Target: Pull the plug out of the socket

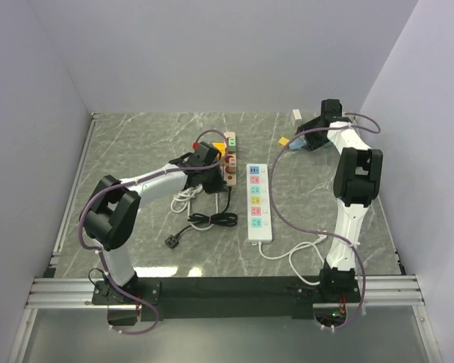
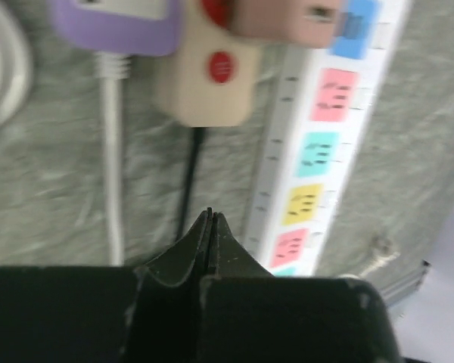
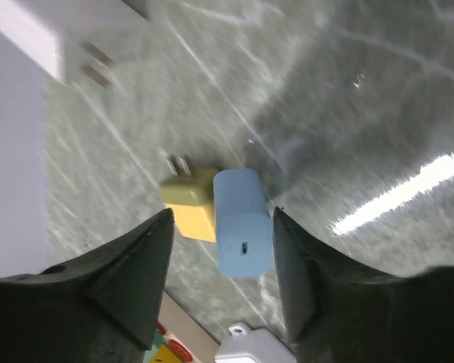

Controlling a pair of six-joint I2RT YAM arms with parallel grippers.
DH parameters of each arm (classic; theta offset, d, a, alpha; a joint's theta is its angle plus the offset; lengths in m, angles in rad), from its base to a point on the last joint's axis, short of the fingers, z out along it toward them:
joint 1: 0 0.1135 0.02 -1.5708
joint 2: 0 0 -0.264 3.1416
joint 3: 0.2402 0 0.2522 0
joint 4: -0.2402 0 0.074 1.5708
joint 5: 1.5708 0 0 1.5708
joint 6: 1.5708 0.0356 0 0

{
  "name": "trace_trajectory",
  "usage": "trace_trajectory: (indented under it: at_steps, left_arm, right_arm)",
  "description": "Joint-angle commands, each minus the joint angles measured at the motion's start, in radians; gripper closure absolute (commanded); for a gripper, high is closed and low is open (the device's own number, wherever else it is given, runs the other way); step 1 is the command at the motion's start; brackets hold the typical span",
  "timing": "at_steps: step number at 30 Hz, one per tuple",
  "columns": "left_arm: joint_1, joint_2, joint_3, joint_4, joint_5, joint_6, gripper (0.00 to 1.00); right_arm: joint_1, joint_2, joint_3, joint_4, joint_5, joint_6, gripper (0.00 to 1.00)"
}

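Note:
A beige socket strip [image 2: 212, 76] with a red button lies beside a purple one [image 2: 121, 23] and carries a brownish plug [image 2: 284, 19]. My left gripper [image 2: 210, 215] is shut with nothing in it, its tips just short of the strip's near end, above the strip's black cable [image 2: 188, 181]. In the top view the left gripper [image 1: 212, 180] sits beside the beige strip [image 1: 230, 160]. My right gripper [image 3: 222, 215] stands open at the back right, its fingers on either side of a light blue plug [image 3: 242, 223] that lies on the table against a yellow plug [image 3: 193, 208].
A long white power strip [image 1: 259, 200] with coloured sockets lies mid-table, its white cord running toward the right arm's base. A black coiled cable with a loose plug [image 1: 174, 240] and a white cable [image 1: 183, 198] lie left of it. A white adapter [image 1: 296, 115] sits near the back wall.

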Motion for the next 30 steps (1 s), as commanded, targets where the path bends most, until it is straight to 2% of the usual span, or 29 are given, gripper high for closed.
trace_trajectory:
  at_steps: [1, 4, 8, 13, 20, 24, 30]
  left_arm:
    - [0.016, -0.010, -0.022, -0.027, -0.047, 0.028, 1.00]
    - [0.032, 0.006, -0.020, -0.038, -0.059, 0.028, 1.00]
    - [0.039, 0.020, 0.001, -0.043, -0.072, 0.028, 1.00]
    - [0.039, 0.032, 0.014, -0.038, -0.070, 0.010, 1.00]
    - [0.049, -0.078, -0.101, 0.000, -0.082, -0.029, 1.00]
    - [0.053, -0.147, -0.164, 0.012, -0.082, -0.045, 1.00]
    - [0.072, -0.276, -0.273, 0.038, -0.064, -0.079, 1.00]
  right_arm:
    - [-0.003, -0.010, 0.092, 0.001, -0.024, -0.013, 0.31]
    - [-0.003, -0.059, 0.066, -0.030, 0.011, -0.031, 0.15]
    - [0.014, -0.186, -0.021, -0.064, 0.034, -0.111, 0.09]
    - [0.161, -0.312, -0.074, -0.125, 0.038, -0.306, 0.09]
    - [0.386, -0.258, 0.059, -0.274, 0.047, -0.580, 0.13]
    - [0.463, -0.215, 0.147, -0.300, 0.086, -0.628, 0.16]
    - [0.535, -0.102, 0.279, -0.363, 0.123, -0.685, 0.26]
